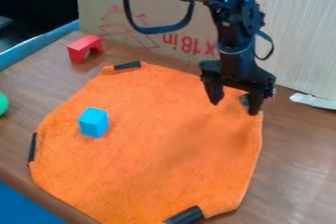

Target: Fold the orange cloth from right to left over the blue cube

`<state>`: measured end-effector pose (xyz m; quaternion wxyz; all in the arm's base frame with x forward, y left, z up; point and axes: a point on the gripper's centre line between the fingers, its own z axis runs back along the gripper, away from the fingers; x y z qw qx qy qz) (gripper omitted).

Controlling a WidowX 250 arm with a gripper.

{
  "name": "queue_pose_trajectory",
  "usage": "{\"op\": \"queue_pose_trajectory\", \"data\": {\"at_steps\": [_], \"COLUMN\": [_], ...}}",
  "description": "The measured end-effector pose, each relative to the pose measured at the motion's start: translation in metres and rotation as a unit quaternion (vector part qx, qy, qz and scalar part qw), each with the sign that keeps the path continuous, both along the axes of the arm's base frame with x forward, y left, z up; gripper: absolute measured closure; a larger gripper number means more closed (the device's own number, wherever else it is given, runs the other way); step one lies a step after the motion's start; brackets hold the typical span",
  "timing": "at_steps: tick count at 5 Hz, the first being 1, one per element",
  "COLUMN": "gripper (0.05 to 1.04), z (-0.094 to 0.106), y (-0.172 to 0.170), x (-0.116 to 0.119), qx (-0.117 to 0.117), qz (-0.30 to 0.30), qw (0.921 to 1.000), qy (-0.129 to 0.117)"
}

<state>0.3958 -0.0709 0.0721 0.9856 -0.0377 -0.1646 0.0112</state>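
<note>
The orange cloth (157, 154) lies beneath the claw (234, 109) — fingers apart.

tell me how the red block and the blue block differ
Shape: the red block is an arch with an opening beneath, while the blue block is a plain, solid-looking cube.
Place: the red block sits on the bare wooden table, while the blue block rests on the orange cloth.
Colour: the red block is red, the blue block bright light blue.
Both have flat faces and a single plain colour.
</note>
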Motion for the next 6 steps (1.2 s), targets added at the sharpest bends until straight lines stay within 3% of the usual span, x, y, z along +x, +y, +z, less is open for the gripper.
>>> {"op": "queue_pose_trajectory", "data": {"at_steps": [4,5,6], "gripper": [0.084,0.133,0.413], "z": [-0.015,-0.018,-0.019], "y": [-0.012,-0.012,-0.01], "x": [0.029,0.033,0.034], "qx": [0.008,0.01,0.015], "qz": [0.028,0.03,0.035], "qw": [0.9995,0.9994,0.999], "qy": [-0.012,-0.016,-0.022]}}
